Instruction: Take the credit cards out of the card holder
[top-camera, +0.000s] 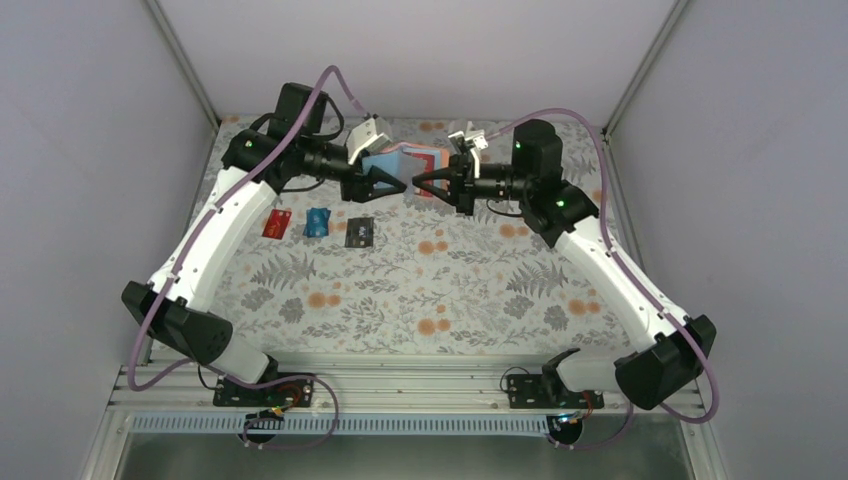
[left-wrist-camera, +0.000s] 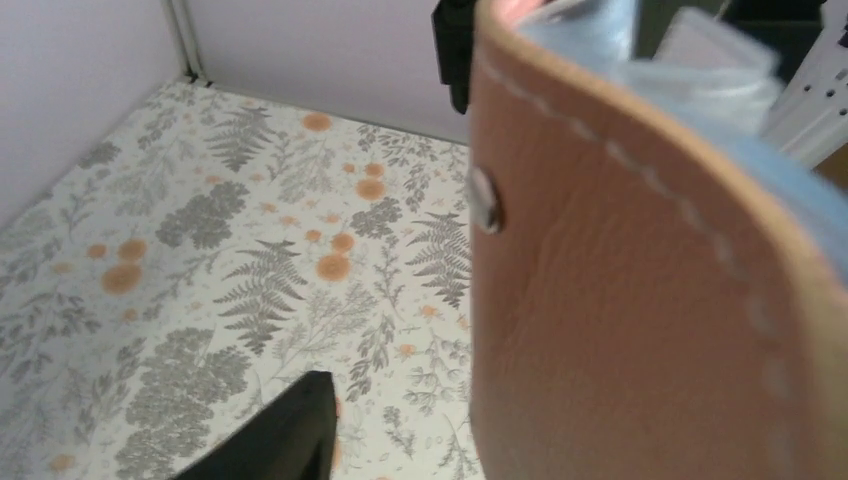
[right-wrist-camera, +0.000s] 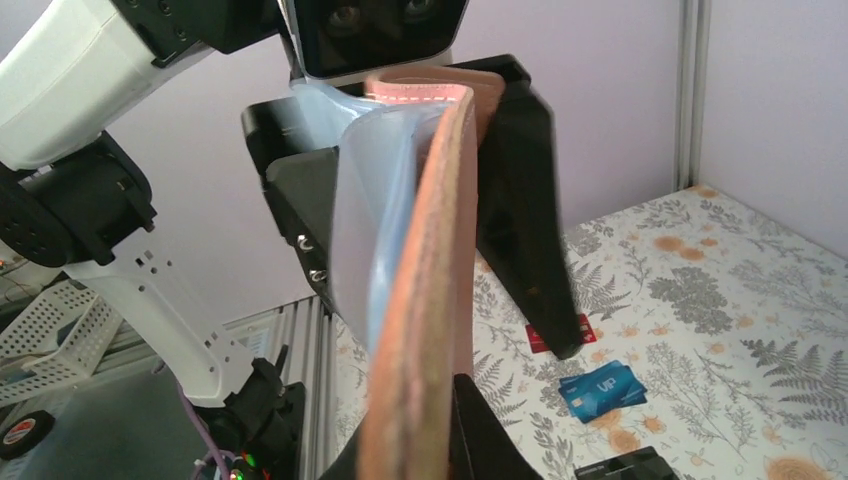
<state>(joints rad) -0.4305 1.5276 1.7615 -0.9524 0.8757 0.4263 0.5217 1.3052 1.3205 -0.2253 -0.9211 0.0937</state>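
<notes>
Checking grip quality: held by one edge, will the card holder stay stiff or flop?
Probably bendy: the card holder curves where the right hand pinches its edge. Likely light: that pinch seems to carry it above the table. Its pale inner flap bows loose, maybe snagging.

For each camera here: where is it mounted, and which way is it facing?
Top: above and behind the bases, looking down at the table; left arm and right arm show.
Left wrist: close on the holder's tan outside, table beyond; one own finger low.
Right wrist: along the holder's edge toward the left arm; own finger at the bottom.
Shared: top and right wrist both show the red, blue and black cards on the table.
</notes>
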